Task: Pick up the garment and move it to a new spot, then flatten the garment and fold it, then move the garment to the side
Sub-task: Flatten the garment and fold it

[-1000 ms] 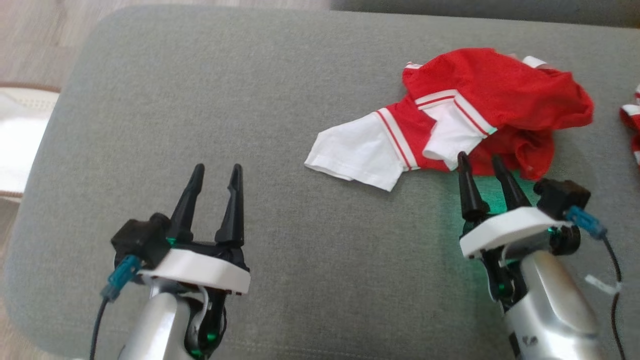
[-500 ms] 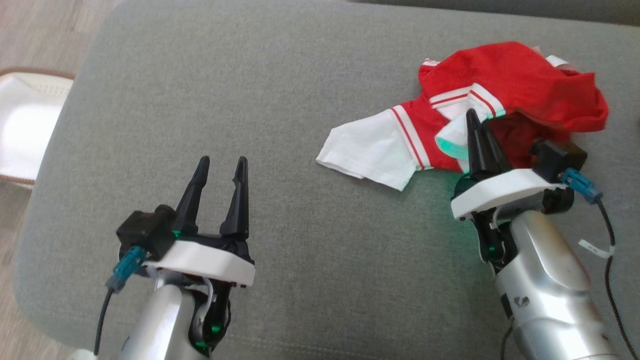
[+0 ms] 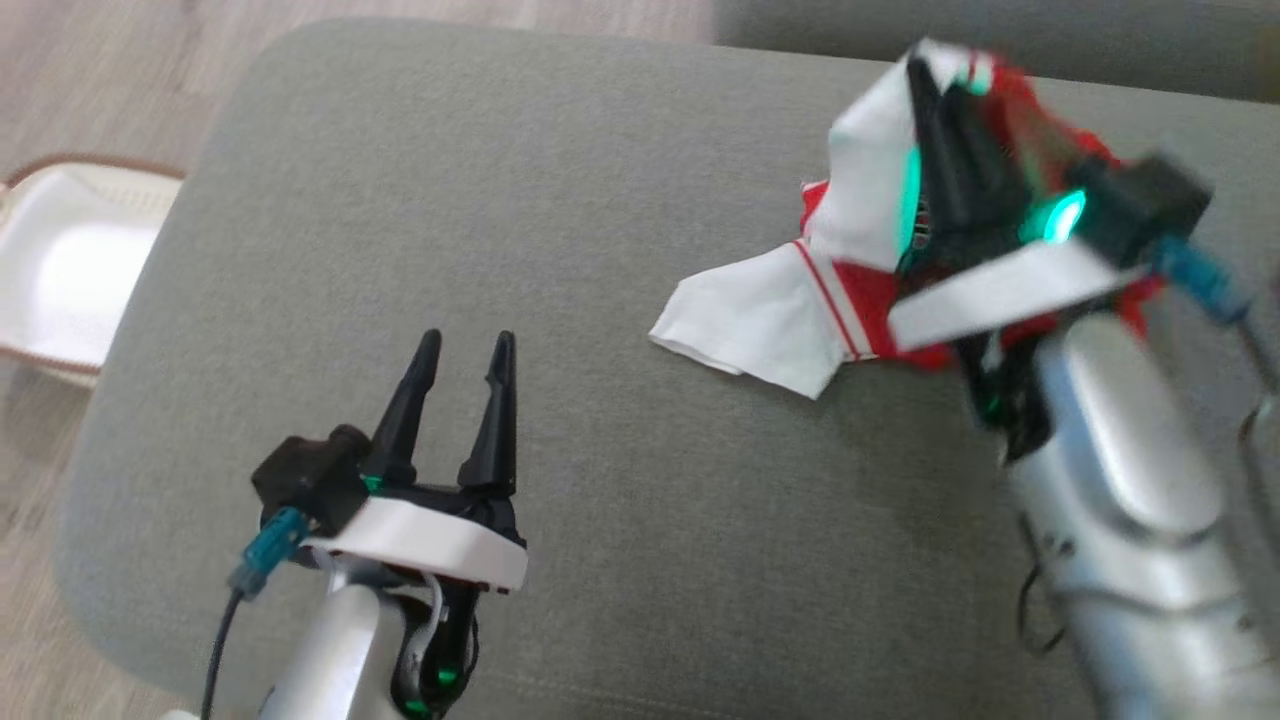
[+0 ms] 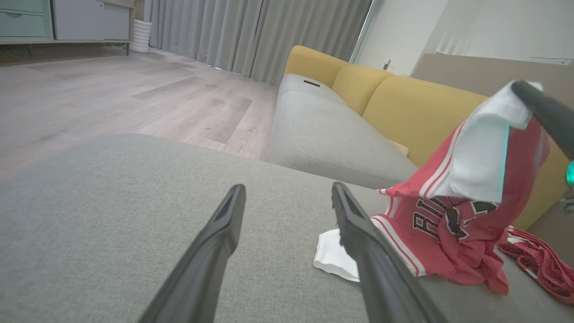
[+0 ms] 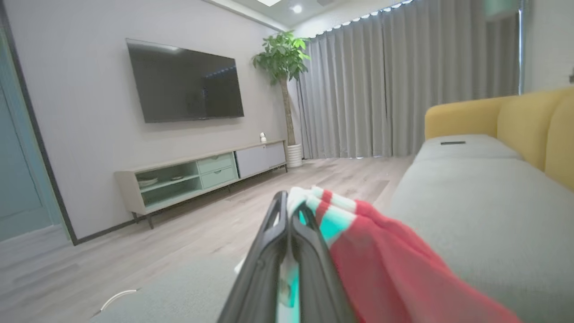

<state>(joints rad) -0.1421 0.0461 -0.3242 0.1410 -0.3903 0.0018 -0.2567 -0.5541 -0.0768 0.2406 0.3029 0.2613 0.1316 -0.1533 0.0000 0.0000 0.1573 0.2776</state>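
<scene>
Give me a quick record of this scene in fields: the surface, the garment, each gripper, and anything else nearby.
surface: grey cushion
garment: red jersey with white sleeves; one sleeve held up in the air, the body hanging down to the cushion, the other sleeve lying on it
right gripper: shut on the raised white sleeve
left gripper: open, holding nothing, over bare cushion, apart from the garment
nearby: smaller red garment on the cushion beside it; yellow sofa behind
</scene>
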